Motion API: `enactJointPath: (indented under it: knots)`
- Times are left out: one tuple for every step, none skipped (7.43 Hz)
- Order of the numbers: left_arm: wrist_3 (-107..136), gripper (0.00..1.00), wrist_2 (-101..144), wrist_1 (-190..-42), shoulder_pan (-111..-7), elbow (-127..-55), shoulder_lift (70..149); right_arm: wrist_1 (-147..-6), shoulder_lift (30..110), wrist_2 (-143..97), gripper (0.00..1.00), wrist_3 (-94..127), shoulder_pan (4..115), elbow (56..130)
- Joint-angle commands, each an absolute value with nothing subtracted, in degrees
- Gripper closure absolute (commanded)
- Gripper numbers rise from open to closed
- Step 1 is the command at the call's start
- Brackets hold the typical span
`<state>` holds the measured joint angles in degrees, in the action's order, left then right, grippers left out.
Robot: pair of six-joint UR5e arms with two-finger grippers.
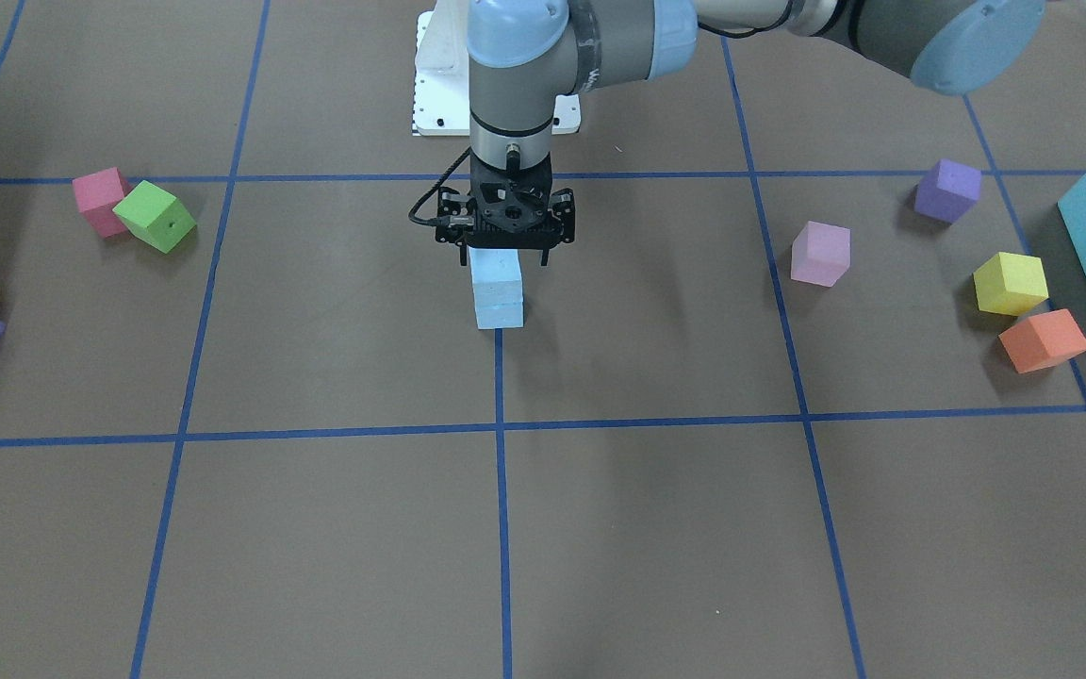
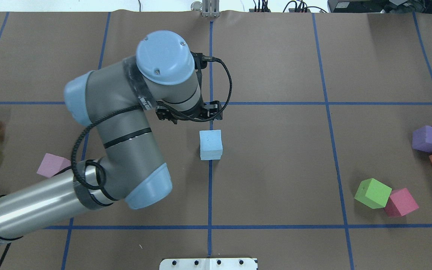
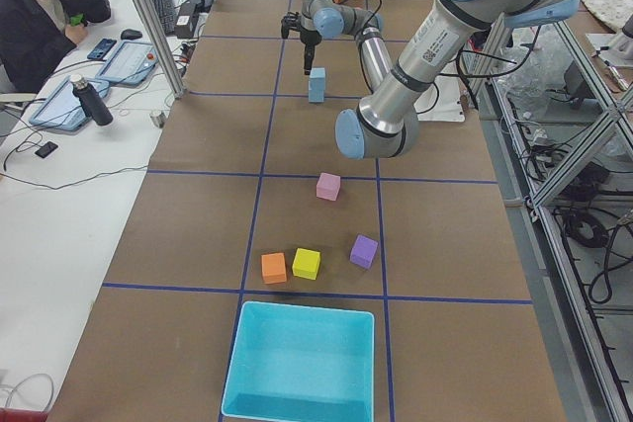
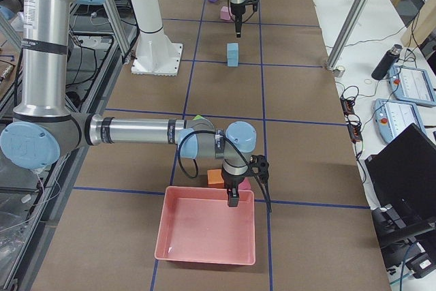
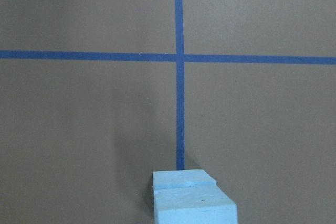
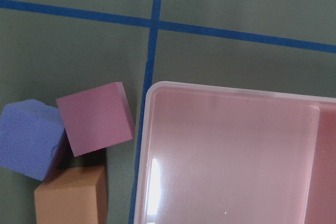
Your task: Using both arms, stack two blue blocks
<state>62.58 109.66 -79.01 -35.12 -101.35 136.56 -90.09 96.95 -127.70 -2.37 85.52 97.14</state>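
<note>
The blue blocks (image 1: 498, 288) are standing stacked, long axis vertical, the left gripper (image 1: 503, 247) hovering over them with fingers apart, while the right gripper (image 4: 233, 199) is showing too little to tell its fingers' state.

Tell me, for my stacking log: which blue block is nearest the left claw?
The upper blue block, atop the lower blue block; the left claw hangs above it, apart.

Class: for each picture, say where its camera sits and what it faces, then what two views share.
Front-facing: across the table, facing the robot; left arm above stacked blue blocks.
Overhead: above the table, looking down; left arm.
Exterior left: table end; left arm nearest.
Exterior right: opposite end; right arm over pink tray.
Left wrist: down at the blocks; no body.
Right wrist: down at the tray; no body.
Shared: front-facing and overhead show the blocks.
</note>
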Motion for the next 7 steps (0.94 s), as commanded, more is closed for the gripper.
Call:
enactJointPath:
  knots:
    - [47.0, 0.02, 115.3, -74.4, -44.0, -111.1, 126.2, -90.1, 96.9, -127.7, 0.00, -2.4, 85.5, 97.0]
    - [37.7, 0.02, 117.7, -74.4, -49.3, -112.0, 121.7, -90.1, 97.0, -127.7, 0.00, -2.5, 85.5, 97.0]
    - [26.4, 0.02, 120.5, -74.5, -55.7, -111.9, 116.3, -90.1, 97.0, -127.7, 0.00, -2.5, 85.6, 97.0]
    - [14.9, 0.02, 123.1, -75.1, -62.6, -111.4, 111.1, -90.1, 97.0, -127.7, 0.00, -2.5, 85.6, 97.0]
    - [3.6, 0.02, 126.6, -75.1, -69.9, -110.1, 106.6, -90.1, 97.0, -127.7, 0.00, -2.5, 85.5, 97.0]
    - [-4.9, 0.02, 130.7, -75.1, -76.6, -107.3, 102.7, -90.1, 97.1, -127.8, 0.00, -2.6, 85.6, 97.0]
    - [-12.1, 0.02, 132.5, -75.1, -82.5, -103.7, 99.7, -90.1, 97.1, -127.8, 0.00, -2.6, 85.6, 97.0]
